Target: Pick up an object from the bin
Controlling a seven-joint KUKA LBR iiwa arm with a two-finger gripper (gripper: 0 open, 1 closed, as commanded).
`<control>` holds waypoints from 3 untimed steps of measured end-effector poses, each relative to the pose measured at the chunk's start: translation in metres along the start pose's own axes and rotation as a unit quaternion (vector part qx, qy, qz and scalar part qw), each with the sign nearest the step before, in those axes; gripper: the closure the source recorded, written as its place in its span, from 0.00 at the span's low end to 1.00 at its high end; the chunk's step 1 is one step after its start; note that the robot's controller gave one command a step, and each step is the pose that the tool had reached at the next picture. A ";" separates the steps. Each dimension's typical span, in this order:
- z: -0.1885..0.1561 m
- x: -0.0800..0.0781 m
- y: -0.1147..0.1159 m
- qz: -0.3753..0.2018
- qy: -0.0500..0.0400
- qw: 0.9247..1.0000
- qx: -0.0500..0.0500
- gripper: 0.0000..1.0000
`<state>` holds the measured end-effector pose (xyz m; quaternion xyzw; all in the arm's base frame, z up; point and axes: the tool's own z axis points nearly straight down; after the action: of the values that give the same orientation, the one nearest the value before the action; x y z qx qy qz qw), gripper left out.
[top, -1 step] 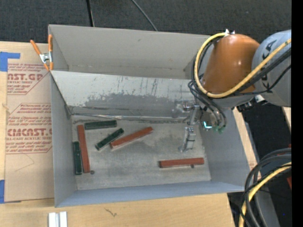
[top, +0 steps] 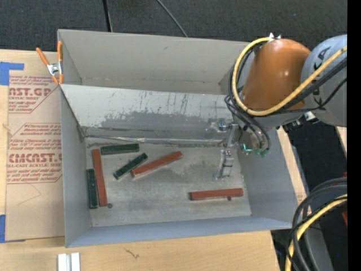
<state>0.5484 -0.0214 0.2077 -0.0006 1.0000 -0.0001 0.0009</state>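
The tool (top: 225, 169) hangs empty; released or clenched, I cannot tell. The red bar (top: 216, 195) lies just below it in view, long axis left-right.

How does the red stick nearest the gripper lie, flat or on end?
Flat: the red stick lies full length on the bin floor, apart from the gripper.

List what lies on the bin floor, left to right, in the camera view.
Dark green flat stick by the left wall, long red-brown stick beside it, level dark green stick, slanted dark green stick, slanted red-brown stick, level red-brown stick.
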 end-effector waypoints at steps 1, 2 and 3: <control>0.039 0.012 -0.009 -0.035 -0.003 0.999 0.000 0.00; 0.100 0.018 -0.013 -0.054 -0.001 0.999 0.000 0.00; 0.115 0.027 -0.015 -0.063 0.000 0.998 -0.001 0.00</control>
<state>0.5220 -0.0365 0.0921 -0.0636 0.9980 0.0005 0.0006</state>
